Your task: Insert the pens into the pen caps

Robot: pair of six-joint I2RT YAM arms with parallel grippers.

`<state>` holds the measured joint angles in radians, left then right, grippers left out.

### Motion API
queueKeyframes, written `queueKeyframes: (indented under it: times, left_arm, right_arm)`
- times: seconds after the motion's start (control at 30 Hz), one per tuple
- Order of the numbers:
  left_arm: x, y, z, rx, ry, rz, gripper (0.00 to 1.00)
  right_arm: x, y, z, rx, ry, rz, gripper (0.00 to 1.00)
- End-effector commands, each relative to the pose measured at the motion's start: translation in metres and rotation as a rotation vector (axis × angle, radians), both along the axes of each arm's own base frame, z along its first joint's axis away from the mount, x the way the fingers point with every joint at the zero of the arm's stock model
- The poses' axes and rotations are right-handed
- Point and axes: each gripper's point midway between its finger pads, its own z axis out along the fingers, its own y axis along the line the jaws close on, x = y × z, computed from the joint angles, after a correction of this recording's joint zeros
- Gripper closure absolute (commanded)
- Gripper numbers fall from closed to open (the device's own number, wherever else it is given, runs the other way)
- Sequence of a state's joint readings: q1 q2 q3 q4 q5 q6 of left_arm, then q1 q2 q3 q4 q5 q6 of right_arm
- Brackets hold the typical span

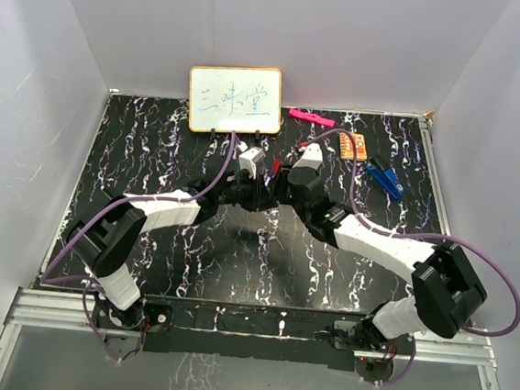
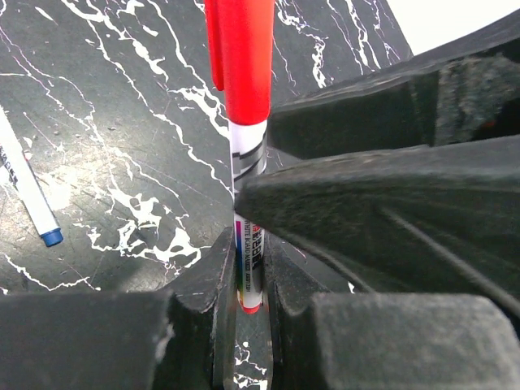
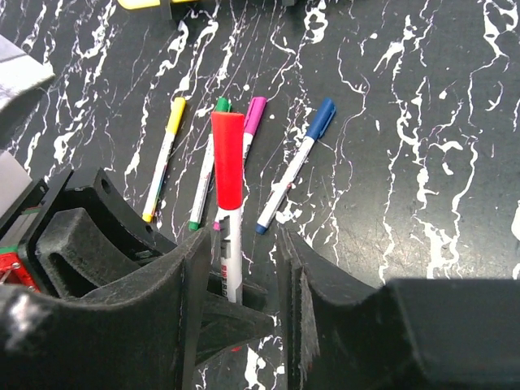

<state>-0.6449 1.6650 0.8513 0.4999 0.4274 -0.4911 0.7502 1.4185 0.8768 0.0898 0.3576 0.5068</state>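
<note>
The two arms meet over the far half of the worktop [image 1: 154, 148], a glossy black slab veined with white like marble. They meet about midway between its left and right edges and just short of the yellow-framed whiteboard [image 1: 235, 100] standing at the far edge.

A slim white pen [image 2: 248, 154] with printed lettering on its round barrel stands upright between them. It wears the red cap [image 3: 227, 158], a smooth, slightly tapered plastic sleeve with a clip down one side. The left gripper [image 2: 248, 268] has its matte black, ribbed fingers drawn narrow against the lower barrel, gripping it just above the small red end plug. The right gripper [image 3: 244, 268] brackets the same pen higher up. One finger lies against the barrel and a visible gap remains on the other side, so its fingers stand partly spread rather than pinching.

Between the grippers and the whiteboard, four more capped pens lie flat on the worktop in a loose fan, close together: the yellow-capped pen [image 3: 162, 158], the green-capped pen [image 3: 201, 183], the purple-capped pen [image 3: 253, 122] and the blue-capped pen [image 3: 294, 166].

Toward the far right corner lie a thicker pink marker [image 1: 310, 118] and a flat orange card [image 1: 352, 146].
</note>
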Motion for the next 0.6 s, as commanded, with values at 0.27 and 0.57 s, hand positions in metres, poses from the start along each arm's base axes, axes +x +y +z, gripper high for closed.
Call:
queueKeyframes:
  times: [0.27,0.57]
  left_arm:
    - [0.004,-0.007,0.02,-0.034,-0.047,-0.008,1.0]
    - [0.003,0.002,0.021,-0.02,-0.055,0.029,0.4]
  right_arm:
    - [0.017,0.013,0.026,0.077,-0.052,-0.009,1.0]
    - [0.035,-0.005,0.028,0.045,-0.061,-0.105,1.0]
